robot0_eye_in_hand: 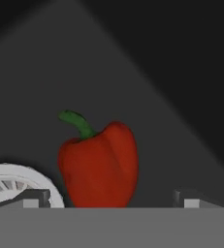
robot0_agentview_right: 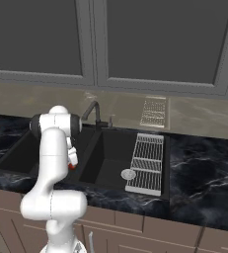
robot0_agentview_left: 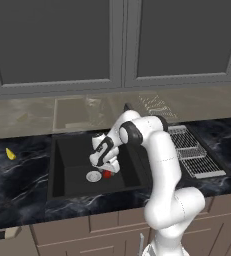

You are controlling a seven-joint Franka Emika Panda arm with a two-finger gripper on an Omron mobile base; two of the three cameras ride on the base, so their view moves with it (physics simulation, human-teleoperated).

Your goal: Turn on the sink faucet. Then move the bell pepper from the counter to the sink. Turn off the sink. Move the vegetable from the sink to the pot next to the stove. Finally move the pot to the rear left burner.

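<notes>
A: Where's the bell pepper (robot0_eye_in_hand: 100,167) seen?

B: Lower centre of the hand view, lying on its side on the sink (robot0_agentview_left: 67,165) floor, glossy red with a curled green stem. The silver drain (robot0_eye_in_hand: 9,186) is just beside it at lower left.

A: And the gripper (robot0_eye_in_hand: 111,197)?

B: Spread wide, nothing grasped; the pepper is framed between the fingertips (robot0_eye_in_hand: 31,197).
</notes>
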